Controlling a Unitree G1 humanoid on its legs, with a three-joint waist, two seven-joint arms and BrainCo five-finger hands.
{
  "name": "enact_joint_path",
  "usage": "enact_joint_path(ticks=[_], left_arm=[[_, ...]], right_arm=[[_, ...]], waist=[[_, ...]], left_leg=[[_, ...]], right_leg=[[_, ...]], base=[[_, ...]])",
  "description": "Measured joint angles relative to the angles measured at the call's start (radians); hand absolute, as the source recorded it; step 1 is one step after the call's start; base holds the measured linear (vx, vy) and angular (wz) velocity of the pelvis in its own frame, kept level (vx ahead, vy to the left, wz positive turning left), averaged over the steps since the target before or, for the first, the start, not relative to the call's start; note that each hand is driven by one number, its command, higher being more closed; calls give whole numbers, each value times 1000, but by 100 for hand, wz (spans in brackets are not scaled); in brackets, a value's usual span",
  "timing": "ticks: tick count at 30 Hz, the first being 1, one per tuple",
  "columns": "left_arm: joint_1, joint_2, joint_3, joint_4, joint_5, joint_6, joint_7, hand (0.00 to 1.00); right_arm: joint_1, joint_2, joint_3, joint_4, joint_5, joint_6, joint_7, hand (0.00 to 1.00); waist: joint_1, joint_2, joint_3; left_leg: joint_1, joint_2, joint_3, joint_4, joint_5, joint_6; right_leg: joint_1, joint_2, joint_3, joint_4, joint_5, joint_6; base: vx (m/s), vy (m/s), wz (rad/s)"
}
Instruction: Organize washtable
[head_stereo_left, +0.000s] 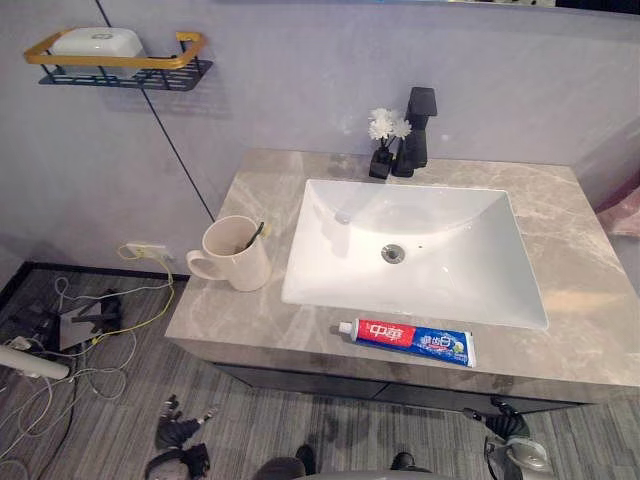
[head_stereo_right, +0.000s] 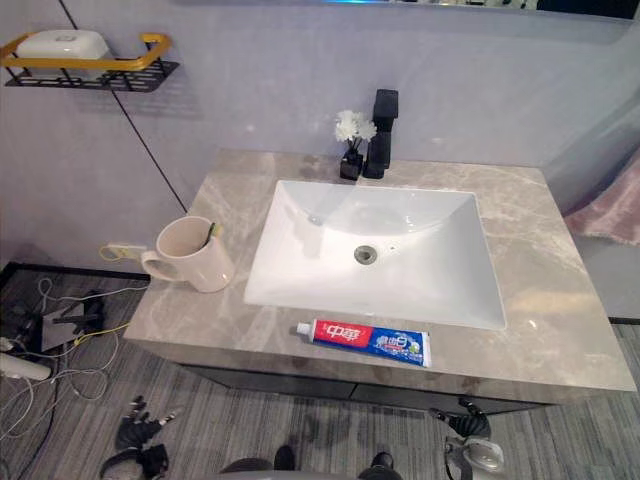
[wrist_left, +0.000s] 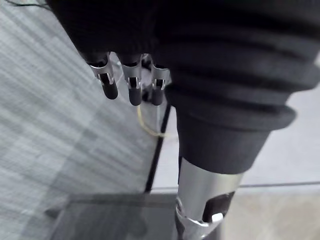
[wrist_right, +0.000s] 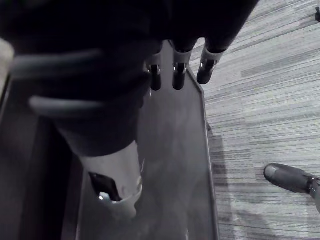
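Toothpaste tube (head_stereo_left: 406, 342) lies flat at the counter's (head_stereo_left: 590, 300) front edge, just before the basin (head_stereo_left: 450, 270). Wrist views catch the left hand (wrist_left: 134, 90) and right hand (wrist_right: 179, 75) over floor, fingers loosely straight, empty. Left of the basin, a cup (head_stereo_left: 232, 262) holds a toothbrush (head_stereo_left: 256, 236). Behind it stand a faucet (head_stereo_left: 418, 130) and flowers (head_stereo_left: 388, 125).

Pretty plain setup: marble-look grey washtable (head_stereo_left: 572, 250) backs onto a bare grey wall (head_stereo_left: 320, 80). Up and left of it hangs a black-and-gold wire shelf (head_stereo_left: 150, 63); below its front edge, grey striped carpet (head_stereo_left: 270, 420).
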Motion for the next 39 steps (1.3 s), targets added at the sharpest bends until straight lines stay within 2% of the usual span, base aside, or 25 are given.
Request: enact_joint_path(ticks=[1,4,7,9,11,14,18,21,25,27,29,33,39], left_arm=[[-11,21,53,-93,2,-1,18,0],[-44,58,112,-265,17,-8,57,0],[-76,102,118,-430,80,-11,84,0],[-109,140,108,-556,162,-23,96,0],[-131,176,64,-656,203,-27,106,0],[-152,195,-59,-815,264,-62,103,0],[-182,197,-278,-940,333,-91,52,0],[-197,199,-428,-982,385,-97,9,0],[-263,205,-624,-972,401,-101,-69,0],[-292,205,-680,-940,406,-100,-94,0],[-306,205,-729,-915,413,-98,-115,0],[-344,196,-850,-841,433,-88,-156,0],[-347,124,-958,-732,473,-77,-181,0]], right_arm=[[7,-1,-7,-2,0,0,7,0],[34,-2,-9,-23,0,0,16,0],[44,-3,-9,-26,10,0,19,0],[49,-2,-8,-26,19,-1,34,0],[57,-1,-7,-26,20,-2,40,0],[59,-1,-1,-26,29,-5,59,0],[59,0,42,-26,38,-8,62,0],[49,1,70,-26,38,-8,71,0],[30,3,123,-26,37,-13,80,0],[29,8,135,-26,37,-15,81,0],[24,14,145,-26,37,-16,80,0],[24,25,146,-25,37,-16,80,0],[27,45,146,-25,35,-16,80,0]], waist=[[16,3,-2],[21,5,-3],[21,5,-4],[21,5,-4],[20,6,-5],[18,12,-9],[9,21,-16],[-10,22,-16],[-14,17,-19],[-18,14,-21],[-35,7,-25],[-36,2,-28],[-37,-1,-29]], left_leg=[[0,1,-2,2,1,1],[-14,-3,-15,18,0,1],[-21,-8,-27,28,0,1],[-21,-10,-33,34,0,1],[-15,-10,-40,36,0,1],[-18,-10,-42,45,-1,2],[-18,-6,-40,56,-3,6],[-19,-5,-36,59,-3,6],[-37,6,-11,58,-3,5],[-36,9,-6,63,-4,4],[-37,10,-4,64,-4,3],[-37,14,3,65,-6,0],[-40,18,6,67,-7,-1]], right_leg=[[0,0,1,0,0,0],[2,1,-3,0,-1,1],[4,-2,-14,0,-1,1],[11,-4,-25,0,-1,1],[22,-4,-27,0,-1,1],[24,-4,-28,3,-1,0],[27,-3,-26,5,-4,-5],[26,-2,-25,5,-3,-6],[-4,5,2,1,9,-11],[-3,11,7,0,10,-11],[-3,13,7,0,11,-10],[-8,15,18,-1,11,-10],[-15,15,26,2,11,-11]], base=[[0,0,0],[12,3,10],[11,20,13],[-7,18,10],[-17,16,10],[-39,18,2],[-37,15,-1],[-19,11,-3],[-12,17,-16],[24,-1,-9],[16,3,-1],[16,20,-8],[-3,7,-3]])
